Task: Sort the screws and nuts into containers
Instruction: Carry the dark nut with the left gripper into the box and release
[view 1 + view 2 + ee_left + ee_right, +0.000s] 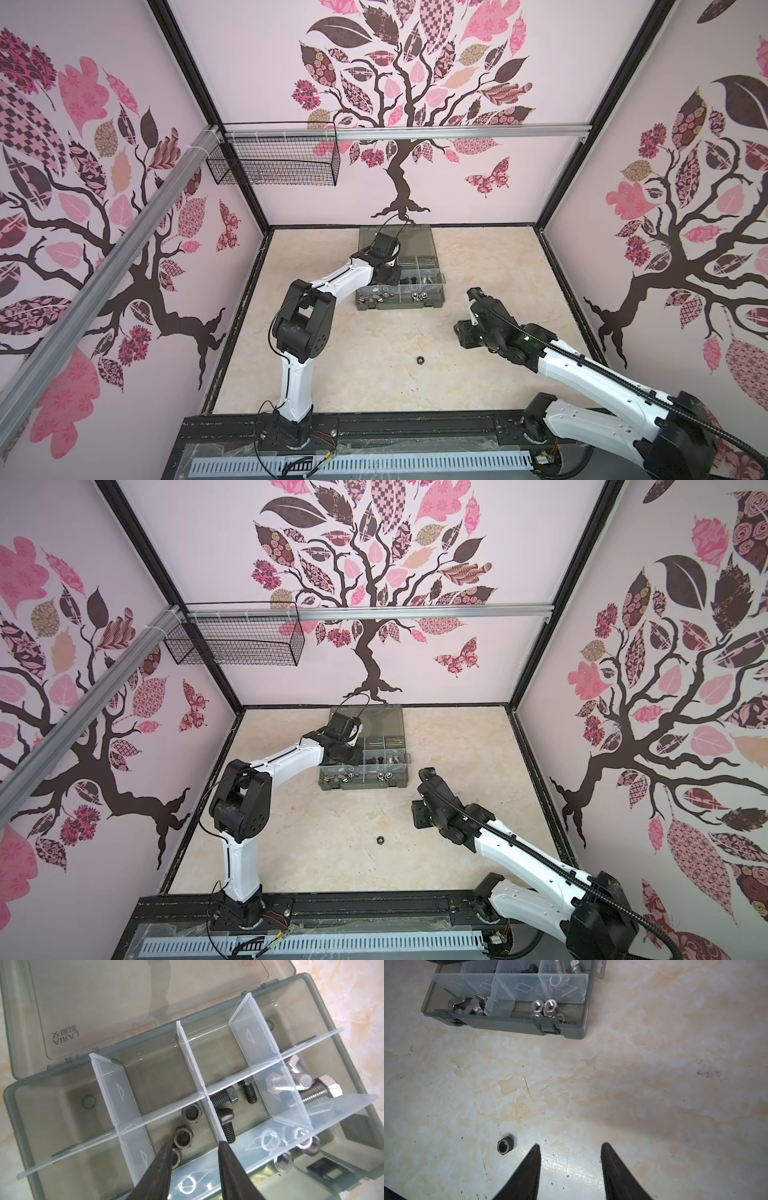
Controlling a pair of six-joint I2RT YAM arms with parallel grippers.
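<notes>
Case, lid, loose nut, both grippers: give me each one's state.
Case: on the table, partly filled.
Lid: open, folded back.
Loose nut: on the table, outside the case.
Left gripper: open, empty, over the case.
Right gripper: open, empty, near the loose nut.

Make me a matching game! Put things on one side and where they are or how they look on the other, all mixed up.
Things: 1 loose black hex nut; 2 silver hex nuts; 3 organiser lid; 4 right gripper.
States: A open, holding nothing; B folded back flat; C inside a compartment; D on the bare table.
Pairs: 1-D; 2-C; 3-B; 4-A.
</notes>
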